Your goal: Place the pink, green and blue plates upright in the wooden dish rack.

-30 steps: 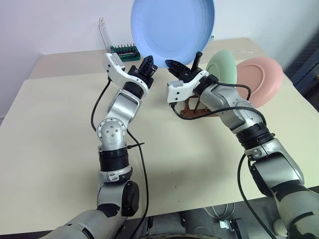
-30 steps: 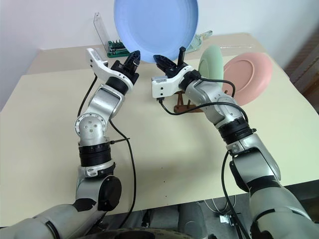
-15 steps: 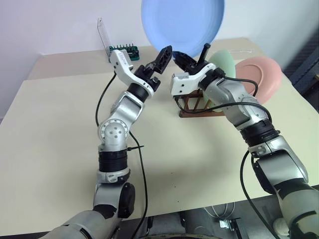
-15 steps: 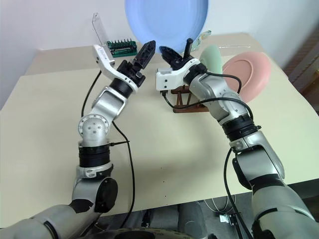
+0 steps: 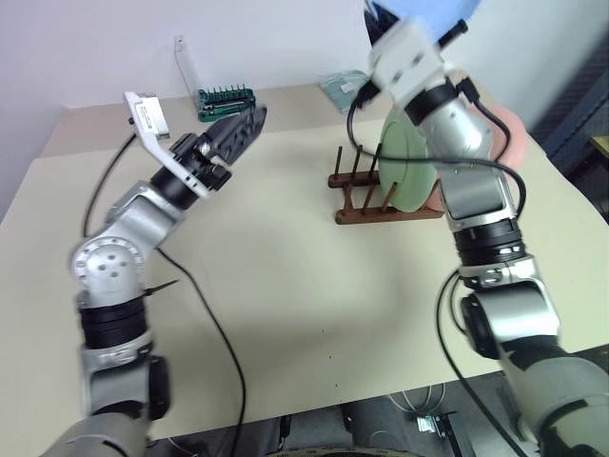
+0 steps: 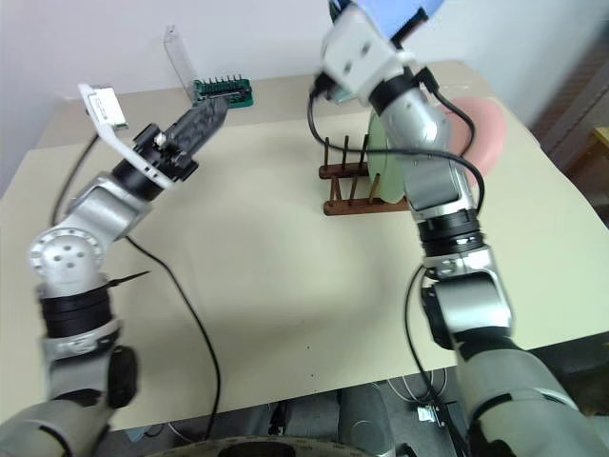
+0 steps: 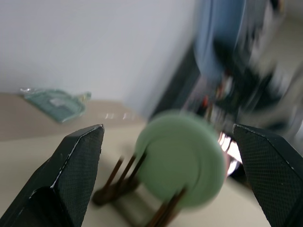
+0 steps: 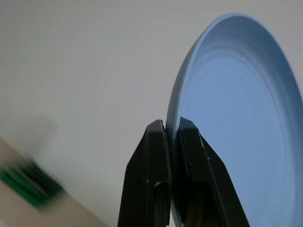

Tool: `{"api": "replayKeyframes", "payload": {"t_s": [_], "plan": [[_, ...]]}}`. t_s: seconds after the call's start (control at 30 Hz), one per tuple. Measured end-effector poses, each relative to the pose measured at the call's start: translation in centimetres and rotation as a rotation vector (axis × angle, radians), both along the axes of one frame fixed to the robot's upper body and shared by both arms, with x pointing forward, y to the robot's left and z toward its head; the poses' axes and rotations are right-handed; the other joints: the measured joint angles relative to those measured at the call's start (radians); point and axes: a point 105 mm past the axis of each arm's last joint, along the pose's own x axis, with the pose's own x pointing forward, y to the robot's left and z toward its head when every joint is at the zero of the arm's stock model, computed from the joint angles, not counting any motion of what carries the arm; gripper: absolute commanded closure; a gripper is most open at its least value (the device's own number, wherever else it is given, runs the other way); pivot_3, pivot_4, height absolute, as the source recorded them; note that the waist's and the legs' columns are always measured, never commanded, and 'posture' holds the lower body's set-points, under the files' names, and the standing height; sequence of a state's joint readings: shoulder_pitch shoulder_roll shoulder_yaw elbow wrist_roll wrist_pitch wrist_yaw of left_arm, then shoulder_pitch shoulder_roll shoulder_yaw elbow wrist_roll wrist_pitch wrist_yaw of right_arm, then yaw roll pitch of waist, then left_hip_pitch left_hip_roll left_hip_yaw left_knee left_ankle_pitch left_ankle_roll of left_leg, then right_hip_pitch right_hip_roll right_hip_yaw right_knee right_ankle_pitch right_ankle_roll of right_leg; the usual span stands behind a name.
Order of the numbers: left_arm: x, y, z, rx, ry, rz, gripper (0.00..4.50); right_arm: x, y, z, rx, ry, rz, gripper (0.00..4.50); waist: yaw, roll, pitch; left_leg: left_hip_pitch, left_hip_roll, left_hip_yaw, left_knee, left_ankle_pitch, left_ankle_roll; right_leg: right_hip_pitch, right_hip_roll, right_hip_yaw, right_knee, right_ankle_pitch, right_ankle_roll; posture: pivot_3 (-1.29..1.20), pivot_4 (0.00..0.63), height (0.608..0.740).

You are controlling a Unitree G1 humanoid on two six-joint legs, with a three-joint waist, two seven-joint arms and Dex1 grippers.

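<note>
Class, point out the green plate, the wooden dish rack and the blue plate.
green plate (image 5: 404, 171), left eye view, its face.
wooden dish rack (image 5: 354, 215), left eye view, front rail.
blue plate (image 8: 241, 118), right wrist view, inner face.

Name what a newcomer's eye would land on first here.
First, the round light blue plastic plate, pinched at its rim by the right gripper high above the table. Next, the pale mint green plate upright in the dark wooden peg rack, and the left gripper gaping open.

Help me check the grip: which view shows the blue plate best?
The right wrist view: the blue plate stands large, its rim pinched by the right gripper. The eye views catch just its lower edge at the frame's top. The left wrist view gives a blue blur.
</note>
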State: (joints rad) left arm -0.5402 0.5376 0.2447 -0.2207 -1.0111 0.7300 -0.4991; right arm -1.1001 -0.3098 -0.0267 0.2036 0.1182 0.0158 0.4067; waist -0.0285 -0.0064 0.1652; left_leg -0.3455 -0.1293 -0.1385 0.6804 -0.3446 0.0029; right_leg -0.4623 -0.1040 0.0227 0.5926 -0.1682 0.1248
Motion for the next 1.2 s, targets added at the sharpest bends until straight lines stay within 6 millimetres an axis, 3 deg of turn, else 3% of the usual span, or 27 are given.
{"api": "replayKeyframes", "payload": {"t_s": [0.13, 0.2, 0.3, 0.37, 0.47, 0.87, 1.2], "plan": [[-0.9, 0.9, 0.2, 0.071, -0.073, -0.066, 0.03, -3.2, -1.2, 6.1, 0.305, 0.121, 0.417, 4.5, 0.014, 0.0, 0.0, -0.001, 0.002, -0.002, 0.0, -0.001, -0.001, 0.0, 0.002, -0.002, 0.0, 0.001, -0.003, 0.0, 0.15, 0.74], [-1.4, 1.3, 0.7, 0.091, -0.111, -0.094, 0.03, -3.6, -3.1, 7.1, 0.469, 0.224, 0.59, 4.5, 0.019, 0.0, -0.001, 0.001, 0.002, -0.002, 0.0, -0.001, -0.001, 0.003, 0.002, -0.002, -0.003, 0.002, -0.003, 0.0, 0.15, 0.74], [-1.8, 1.7, 1.0, 0.155, -0.164, -0.108, 0.03, -2.7, -5.1, 5.1, 0.606, 0.406, 0.75, 4.5, 0.019, 0.0, -0.001, 0.001, 0.002, -0.001, -0.001, -0.001, -0.001, 0.004, 0.002, -0.002, -0.009, 0.002, -0.004, 0.0, 0.15, 0.74], [-2.2, 2.0, 0.6, 0.207, -0.178, -0.129, 0.03, -2.2, -5.6, 2.5, 0.66, 0.556, 0.84, 4.5, 0.014, 0.004, 0.0, 0.0, 0.003, 0.0, -0.003, -0.001, -0.001, 0.001, 0.002, -0.002, -0.009, 0.003, -0.004, 0.0, 0.15, 0.74], [-2.5, 1.7, 0.5, 0.225, -0.19, -0.16, 0.03, -1.9, -5.7, 0.1, 0.631, 0.665, 0.819, 4.5, 0.01, 0.007, 0.0, -0.006, 0.004, 0.002, -0.002, -0.001, -0.001, -0.005, 0.002, -0.002, -0.004, 0.003, -0.004, 0.0, 0.15, 0.74], [-3.2, 0.6, 0.0, 0.304, -0.244, -0.231, 0.03, -3.1, -6.8, -4.8, 0.534, 0.854, 0.814, 4.5, 0.015, 0.007, 0.0, -0.008, 0.004, 0.003, 0.002, -0.001, -0.001, -0.007, 0.001, -0.002, -0.002, 0.003, -0.004, 0.0, 0.15, 0.74], [-3.1, 1.1, 0.7, 0.324, -0.288, -0.182, 0.03, -1.9, -7.4, -8.8, 0.549, 0.953, 0.7, 4.5, 0.017, 0.007, 0.0, -0.008, 0.004, 0.003, 0.002, -0.001, -0.001, -0.006, 0.001, -0.002, -0.002, 0.003, -0.004, 0.0, 0.15, 0.74]]}}
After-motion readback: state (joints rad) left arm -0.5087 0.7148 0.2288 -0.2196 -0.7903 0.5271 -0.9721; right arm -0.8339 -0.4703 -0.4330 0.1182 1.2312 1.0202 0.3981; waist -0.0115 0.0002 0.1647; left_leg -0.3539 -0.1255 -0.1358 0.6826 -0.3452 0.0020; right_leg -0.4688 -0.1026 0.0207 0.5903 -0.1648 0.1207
